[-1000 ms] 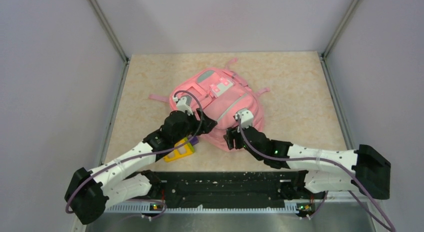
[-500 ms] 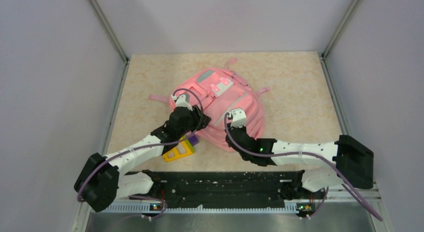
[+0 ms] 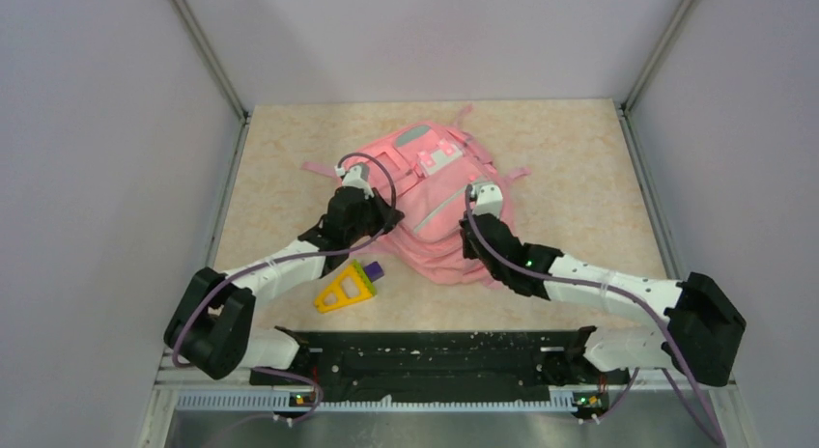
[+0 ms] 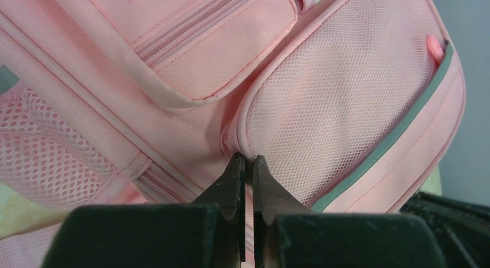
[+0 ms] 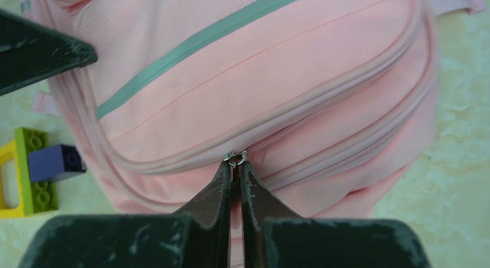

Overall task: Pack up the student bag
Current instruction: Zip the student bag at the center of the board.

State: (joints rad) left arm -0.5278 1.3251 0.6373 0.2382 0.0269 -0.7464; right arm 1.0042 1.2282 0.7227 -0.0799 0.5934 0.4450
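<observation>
The student bag (image 3: 432,192) is a soft pink backpack lying flat in the middle of the table. My left gripper (image 3: 386,223) is at its left side. In the left wrist view its jaws (image 4: 247,159) are shut on a fold of pink fabric at the edge of the front pocket. My right gripper (image 3: 467,243) is at the bag's near right side. Its jaws (image 5: 235,163) are shut on the small metal zipper pull (image 5: 236,157) of the long pink zip.
A yellow, green and purple brick toy (image 3: 348,286) lies on the table just left of the bag's near edge, also seen as the brick toy (image 5: 36,171) in the right wrist view. Grey walls enclose the table on three sides.
Both grippers went from open to shut, the left on the bag's fabric, the right on the zipper pull. The bag shifted away from the arms and slightly right.
</observation>
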